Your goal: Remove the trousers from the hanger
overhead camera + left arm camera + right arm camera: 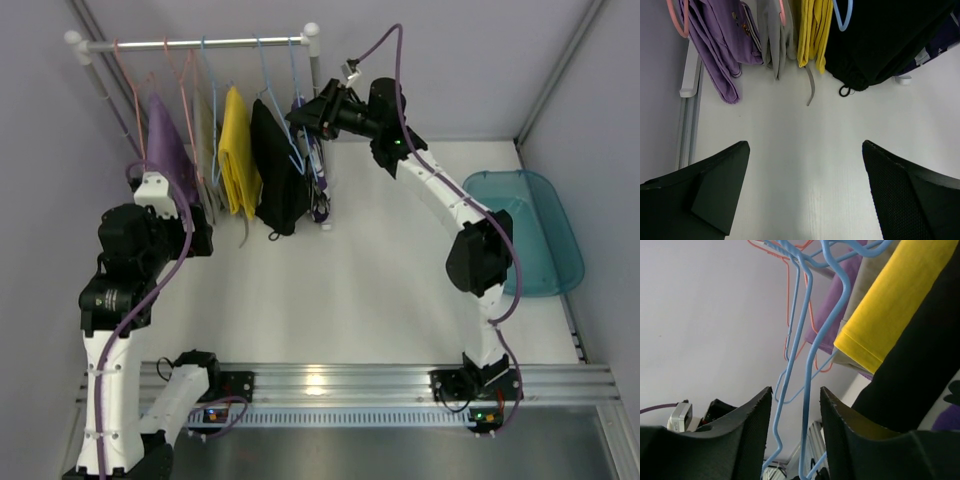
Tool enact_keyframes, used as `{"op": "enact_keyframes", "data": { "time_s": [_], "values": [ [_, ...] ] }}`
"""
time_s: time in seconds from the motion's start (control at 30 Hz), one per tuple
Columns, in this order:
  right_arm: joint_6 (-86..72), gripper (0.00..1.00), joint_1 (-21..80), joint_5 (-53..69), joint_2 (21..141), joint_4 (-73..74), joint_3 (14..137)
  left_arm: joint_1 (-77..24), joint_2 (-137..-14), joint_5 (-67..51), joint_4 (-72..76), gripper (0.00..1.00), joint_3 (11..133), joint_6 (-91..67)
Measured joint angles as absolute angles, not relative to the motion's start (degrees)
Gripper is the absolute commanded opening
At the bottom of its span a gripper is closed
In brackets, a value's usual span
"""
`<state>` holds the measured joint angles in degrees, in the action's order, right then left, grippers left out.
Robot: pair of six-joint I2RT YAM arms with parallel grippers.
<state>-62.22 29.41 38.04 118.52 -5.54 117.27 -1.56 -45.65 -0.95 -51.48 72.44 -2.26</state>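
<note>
I am straddling a blue hanger (812, 352) with the narrowly parted right hand (795, 390), left hand (806, 150) wide; next likely needs closing on its wire.

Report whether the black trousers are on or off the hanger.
On. The black trousers hang draped from a blue hanger on the rail.

Right arm (440, 190) stretched far forward and leftward, right gripper (795, 392) narrowly parted, left arm (120, 290) folded upright, left gripper (805, 146) spread wide
</note>
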Motion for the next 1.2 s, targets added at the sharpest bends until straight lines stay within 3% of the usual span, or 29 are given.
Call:
{"op": "enact_keyframes", "data": {
  "time_s": [0.23,0.4,0.47,1.2],
  "values": [
    [-65.3,0.25,30.3,37.7,121.6,-8.4,120.1,-1.6,-45.6,-1.2,-51.5,0.99,72.4,-2.5],
    [-66.8,0.04,30.3,37.3,122.5,-9.6,120.6,-1.5,-45.6,-1.7,-51.5,0.99,72.4,-2.9],
    [-67.3,0.0,30.3,37.1,122.5,-9.6,120.6,-1.5,-45.7,-1.7,-51.5,0.99,72.4,-2.9],
    [-73.8,0.0,28.2,39.3,124.4,-14.1,124.4,-1.5,-45.5,-3.7,-48.1,0.99,70.0,-4.5]
  ]
}}
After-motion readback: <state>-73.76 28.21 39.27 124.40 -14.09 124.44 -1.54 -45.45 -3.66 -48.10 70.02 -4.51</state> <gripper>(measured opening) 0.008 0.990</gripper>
